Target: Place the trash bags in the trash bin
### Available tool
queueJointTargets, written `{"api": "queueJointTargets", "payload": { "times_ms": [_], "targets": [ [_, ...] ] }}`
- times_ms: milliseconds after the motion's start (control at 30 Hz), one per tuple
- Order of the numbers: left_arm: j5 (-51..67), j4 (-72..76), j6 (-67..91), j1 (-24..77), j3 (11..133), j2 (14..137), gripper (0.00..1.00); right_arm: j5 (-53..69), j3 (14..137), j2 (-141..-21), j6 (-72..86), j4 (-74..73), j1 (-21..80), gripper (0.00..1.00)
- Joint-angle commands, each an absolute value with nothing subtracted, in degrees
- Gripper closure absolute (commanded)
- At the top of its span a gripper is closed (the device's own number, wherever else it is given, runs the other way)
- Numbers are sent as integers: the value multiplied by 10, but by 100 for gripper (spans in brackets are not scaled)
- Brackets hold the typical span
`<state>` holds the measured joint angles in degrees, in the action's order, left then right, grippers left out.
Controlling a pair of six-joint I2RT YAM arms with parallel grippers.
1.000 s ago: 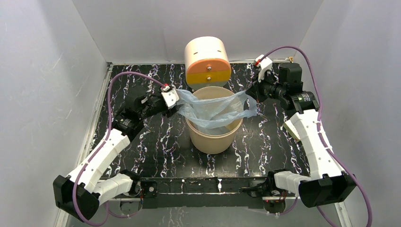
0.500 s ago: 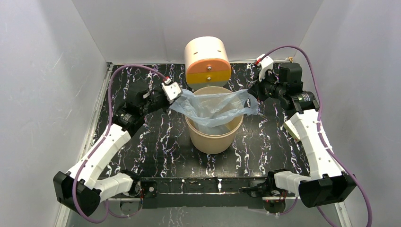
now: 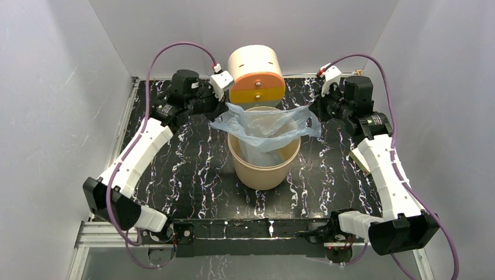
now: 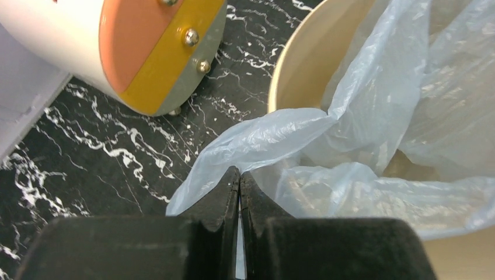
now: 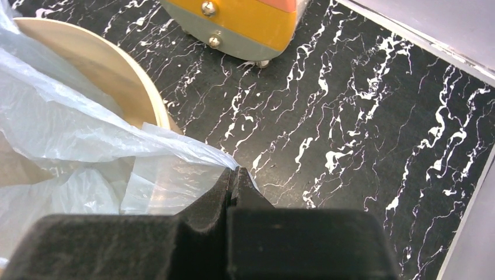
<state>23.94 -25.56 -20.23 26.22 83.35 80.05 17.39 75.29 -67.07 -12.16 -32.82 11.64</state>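
The pale-blue translucent trash bag (image 3: 262, 125) is stretched across the mouth of the beige round trash bin (image 3: 262, 169), its middle sagging inside. My left gripper (image 3: 220, 109) is shut on the bag's left edge, just left of the bin rim. In the left wrist view the black jaws (image 4: 239, 173) pinch the film (image 4: 362, 111) beside the bin wall (image 4: 297, 64). My right gripper (image 3: 315, 112) is shut on the bag's right edge. The right wrist view has its jaws (image 5: 236, 172) closed on the film (image 5: 87, 140) next to the bin rim (image 5: 134, 87).
A cream cylinder with an orange and yellow front and knobs (image 3: 255, 76) stands right behind the bin, between both grippers. The black marbled tabletop (image 3: 192, 169) is walled by grey panels on three sides.
My left gripper closed on the bag's left edge, then rose and moved back toward the cylinder, pulling the film taut. The right gripper shifted slightly, holding its edge.
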Motion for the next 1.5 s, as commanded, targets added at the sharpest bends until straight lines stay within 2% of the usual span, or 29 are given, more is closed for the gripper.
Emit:
{"api": "queueJointTargets", "payload": {
  "times_ms": [0,133,400,600,800,933,1100,1333,1467],
  "targets": [
    [225,-297,-149,237,877,835,100,116,741,-690,-86,-278,114,100],
    [260,-242,-115,199,863,833,100,92,738,-703,-79,-280,114,100],
    [322,-201,-124,192,821,805,100,135,735,-694,-79,-275,114,100],
    [281,-227,-102,191,836,858,100,129,725,-688,-74,-259,113,100],
    [259,-275,-71,188,861,932,100,89,719,-730,-65,-286,114,100],
    [274,-255,-58,187,825,928,100,133,730,-760,-35,-307,114,100],
    [296,-243,-50,187,785,895,100,158,717,-744,-23,-328,114,99],
    [251,-245,-32,185,734,836,100,106,690,-709,-18,-356,114,82],
    [239,-232,-12,181,707,802,98,69,697,-701,-12,-381,114,78]
  ]
}}
